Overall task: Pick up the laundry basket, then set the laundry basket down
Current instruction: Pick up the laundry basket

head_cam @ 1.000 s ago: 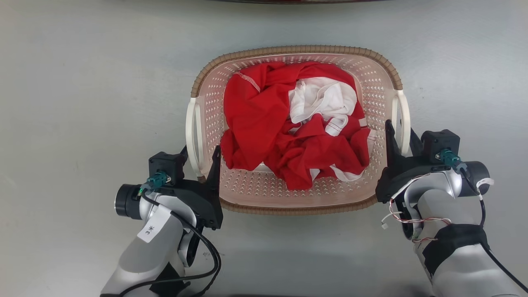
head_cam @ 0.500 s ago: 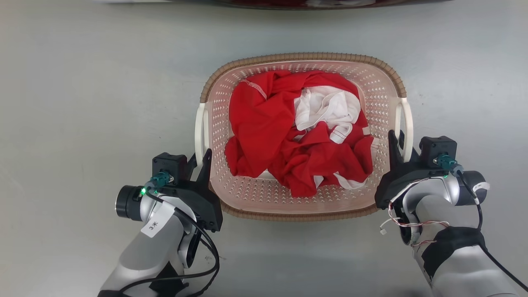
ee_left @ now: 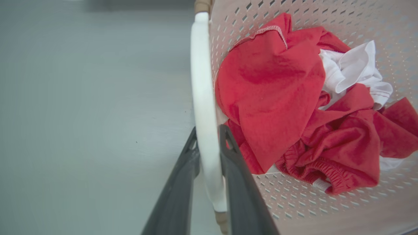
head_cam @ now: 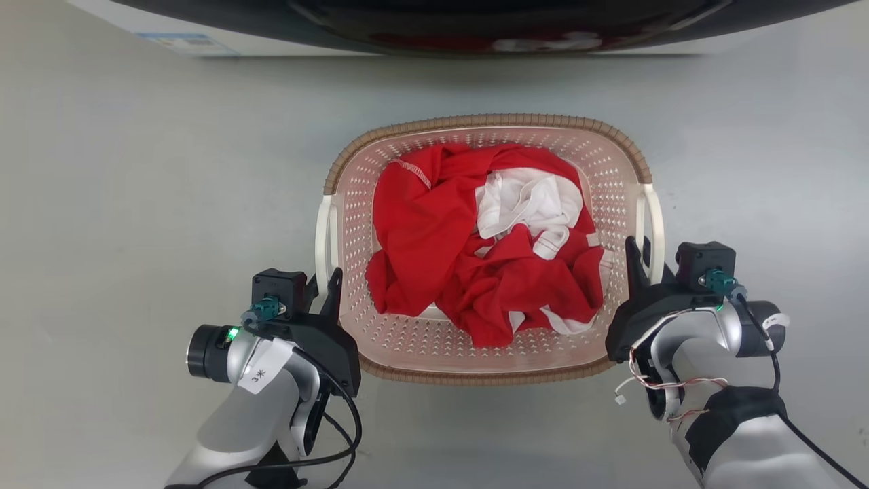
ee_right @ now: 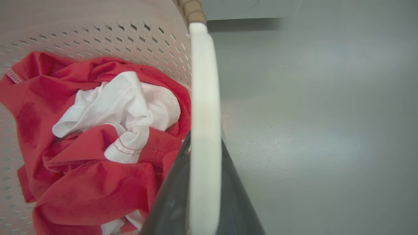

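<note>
The laundry basket point(head_cam: 475, 123), cream-pink and perforated with a brown woven rim, stands on the grey floor, full of red clothes point(head_cam: 434, 251) and a white cloth point(head_cam: 529, 204). My left gripper point(head_cam: 324, 285) is shut on the basket's white left handle point(head_cam: 324, 231). In the left wrist view its dark fingers point(ee_left: 233, 163) press that handle point(ee_left: 202, 81) from both sides. My right gripper point(head_cam: 639, 252) is shut on the right handle point(head_cam: 654, 214), which runs between its fingers point(ee_right: 235, 182) in the right wrist view. I cannot tell whether the basket's base touches the floor.
The washing machine point(head_cam: 475, 20), with a dark door and a white body, spans the top edge beyond the basket. Bare grey floor point(head_cam: 136, 204) lies on both sides of the basket and in front of it.
Both grippers' fingers have drawn together onto the white handles. The camera has shifted, bringing the washing machine into the top of the view.
</note>
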Available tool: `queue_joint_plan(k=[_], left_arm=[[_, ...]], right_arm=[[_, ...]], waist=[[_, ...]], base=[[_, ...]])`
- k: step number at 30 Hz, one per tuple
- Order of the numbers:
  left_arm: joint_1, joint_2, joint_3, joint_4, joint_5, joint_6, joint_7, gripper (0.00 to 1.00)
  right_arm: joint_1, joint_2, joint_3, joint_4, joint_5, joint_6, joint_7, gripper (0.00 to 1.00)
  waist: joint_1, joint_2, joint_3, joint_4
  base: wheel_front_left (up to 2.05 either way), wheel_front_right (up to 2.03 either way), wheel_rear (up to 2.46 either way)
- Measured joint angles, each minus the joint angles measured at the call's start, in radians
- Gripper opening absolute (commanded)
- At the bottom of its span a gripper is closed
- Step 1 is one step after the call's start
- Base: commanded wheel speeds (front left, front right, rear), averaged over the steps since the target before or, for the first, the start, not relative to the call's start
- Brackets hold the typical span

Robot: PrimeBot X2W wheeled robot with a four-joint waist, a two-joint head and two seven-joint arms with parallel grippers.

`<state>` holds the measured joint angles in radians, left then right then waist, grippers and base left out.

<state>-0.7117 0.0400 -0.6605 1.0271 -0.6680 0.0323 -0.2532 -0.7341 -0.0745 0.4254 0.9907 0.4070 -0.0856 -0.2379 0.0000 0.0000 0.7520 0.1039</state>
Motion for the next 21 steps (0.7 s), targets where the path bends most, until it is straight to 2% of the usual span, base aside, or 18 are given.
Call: queue_joint_plan(k=[11, 21], left_arm=[[0.009, -0.003, -0.030, 0.068, -0.019, -0.006, 0.005, 0.00], [0.082, -0.003, -0.061, 0.115, -0.035, -0.016, 0.024, 0.00]], right_arm=[[0.056, 0.001, 0.104, 0.013, 0.117, -0.011, 0.009, 0.00], [0.138, 0.003, 0.199, 0.015, 0.212, -0.021, 0.036, 0.00]], waist=[[0.0000, 0.0000, -0.130, -0.012], [-0.0001, -0.0001, -0.256, -0.024]], base=[[0.00, 0.00, 0.00], [0.00, 0.00, 0.00]])
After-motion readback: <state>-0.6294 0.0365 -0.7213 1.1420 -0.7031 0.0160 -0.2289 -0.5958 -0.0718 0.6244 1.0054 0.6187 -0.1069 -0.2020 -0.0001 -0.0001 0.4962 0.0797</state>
